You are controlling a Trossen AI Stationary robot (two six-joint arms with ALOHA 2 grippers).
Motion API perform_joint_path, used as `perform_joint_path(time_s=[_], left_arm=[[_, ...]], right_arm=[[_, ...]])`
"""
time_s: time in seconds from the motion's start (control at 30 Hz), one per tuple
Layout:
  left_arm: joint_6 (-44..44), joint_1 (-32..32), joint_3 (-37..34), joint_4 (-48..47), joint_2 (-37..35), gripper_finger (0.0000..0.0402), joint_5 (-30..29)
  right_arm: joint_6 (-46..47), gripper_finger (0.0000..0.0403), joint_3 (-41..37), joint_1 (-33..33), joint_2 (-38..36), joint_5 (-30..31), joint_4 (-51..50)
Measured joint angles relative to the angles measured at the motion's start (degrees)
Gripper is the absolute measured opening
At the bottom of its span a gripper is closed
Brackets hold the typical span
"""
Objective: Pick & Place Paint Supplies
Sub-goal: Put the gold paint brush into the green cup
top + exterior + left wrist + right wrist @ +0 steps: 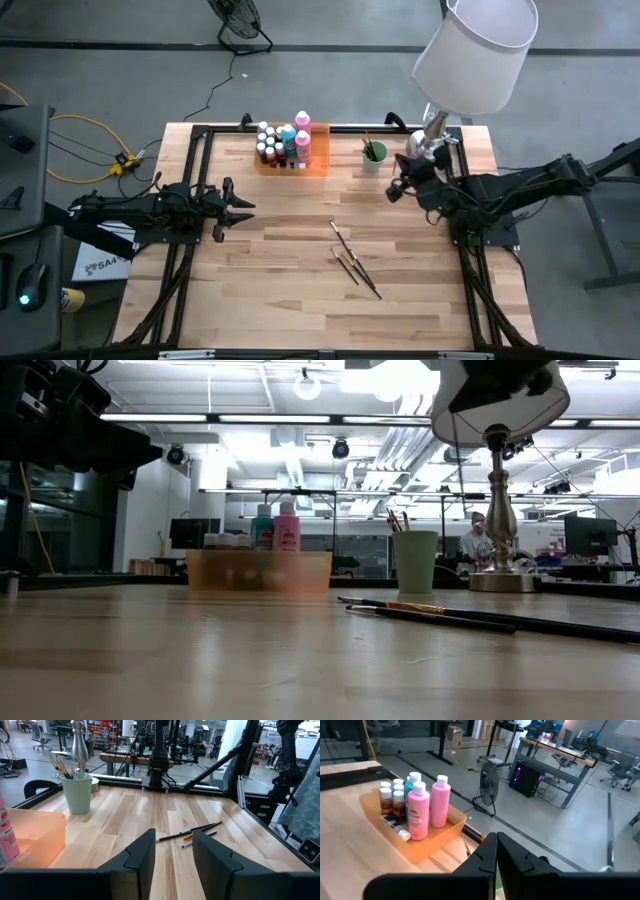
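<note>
Loose brushes (354,263) lie mid-table near the front, well apart from the tray (318,162) of bottles (287,143) and the cup (374,155) at the far edge; ideally, the released left gripper (240,208) descends squarely across one brush, while the clenched right gripper (396,189) waits beside the cup.

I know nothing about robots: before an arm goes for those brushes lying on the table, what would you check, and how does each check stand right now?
1. Loose paintbrushes lie in the open on the table: ok.
2. Left gripper has its fingers apart, empty, aimed toward the brushes: ok.
3. Right gripper has its fingers closed, holding nothing, near the cup: ok.
4. Green cup stands upright with brushes already in it; spare room: cannot tell.
5. Bottles stand upright in the orange tray: not ok, one lies on its side.
6. Lamp stands close to the cup and right arm; clearance: cannot tell.
</note>
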Motion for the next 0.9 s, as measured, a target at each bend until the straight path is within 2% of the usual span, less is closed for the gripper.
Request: perform_joint_path(time_s=[0.2,0.37,0.73,0.9], left_arm=[[0.0,0.0,0.0,0.0,0.0,0.0126,0.0],[0.0,0.0,0.0,0.0,0.0,0.0126,0.0],[0.0,0.0,0.0,0.0,0.0,0.0126,0.0],[0.0,0.0,0.0,0.0,0.0,0.0126,0.0]], right_arm=[[-3.4,0.0003,0.0,-5.3,2.2,-0.7,5.0],[-4.8,0.0003,0.0,-9.6,4.0,-5.8,8.2],[-16.1,0.0003,0.0,-15.9,9.1,-13.3,21.9],[-16.9,0.0003,0.0,-19.8,9.1,-15.0,22.4]])
